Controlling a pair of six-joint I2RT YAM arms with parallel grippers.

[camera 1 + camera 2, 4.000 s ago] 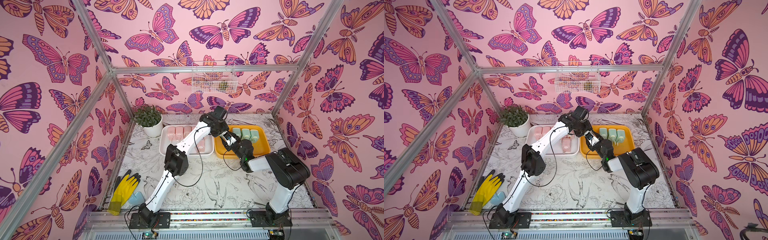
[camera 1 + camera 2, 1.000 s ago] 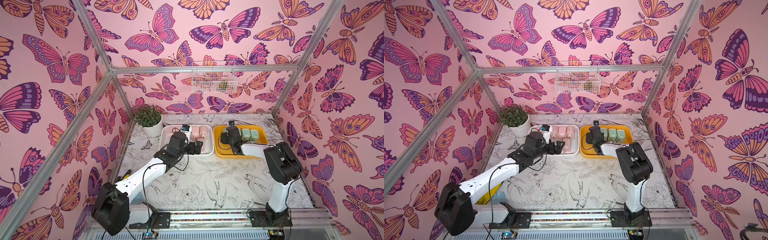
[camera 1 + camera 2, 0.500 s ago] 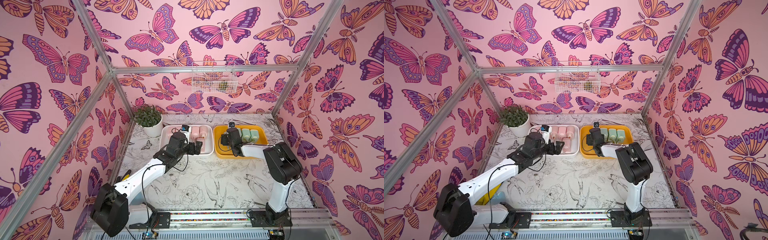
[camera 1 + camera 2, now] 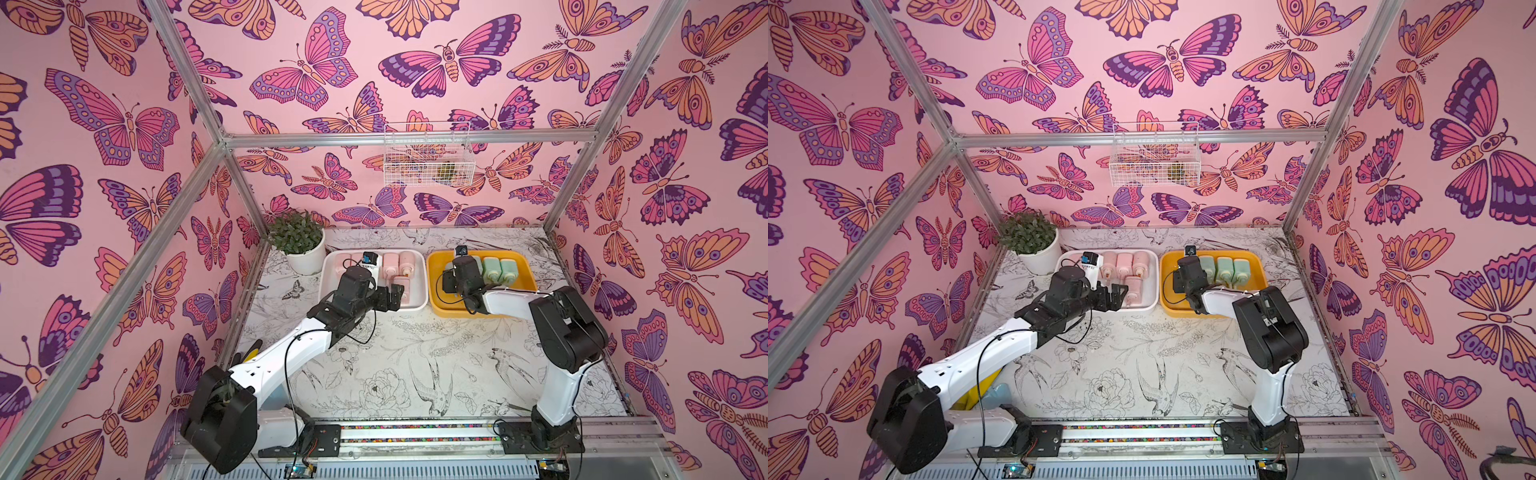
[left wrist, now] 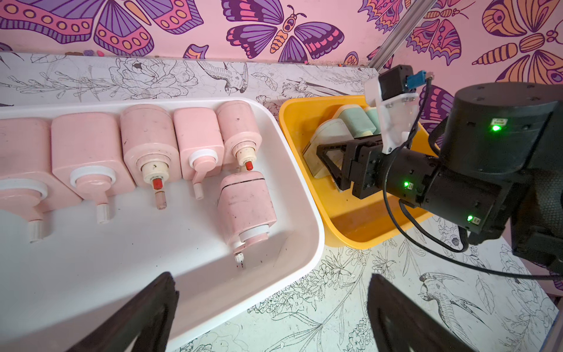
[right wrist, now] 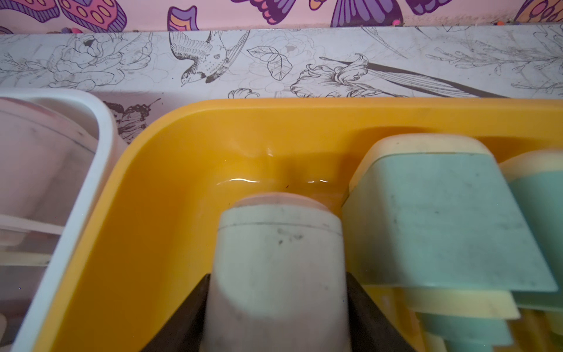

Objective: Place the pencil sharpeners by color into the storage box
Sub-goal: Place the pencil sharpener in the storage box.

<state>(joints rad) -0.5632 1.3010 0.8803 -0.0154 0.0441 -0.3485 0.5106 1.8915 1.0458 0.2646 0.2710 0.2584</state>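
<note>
Several pale pink pencil sharpeners (image 5: 146,143) lie in a white tray (image 4: 374,308); one pink sharpener (image 5: 246,201) lies apart, in front of the row. My left gripper (image 5: 271,279) hangs open and empty over the tray's front rim, also seen in a top view (image 4: 1119,295). Mint green sharpeners (image 4: 500,268) stand in a yellow tray (image 4: 521,286). At that tray's left end my right gripper (image 6: 277,277) has its fingers against both sides of a green sharpener (image 6: 277,243), beside another green sharpener (image 6: 441,219).
A potted plant (image 4: 297,243) stands at the back left, close to the white tray. A wire basket (image 4: 428,160) hangs on the back wall. A yellow glove (image 4: 976,395) lies at the front left under my left arm. Metal frame posts line the table's sides.
Four seconds ago my left arm reached over both trays; it has since drawn back to the white tray's front. In the last second my right gripper's jaws have narrowed on the green sharpener.
</note>
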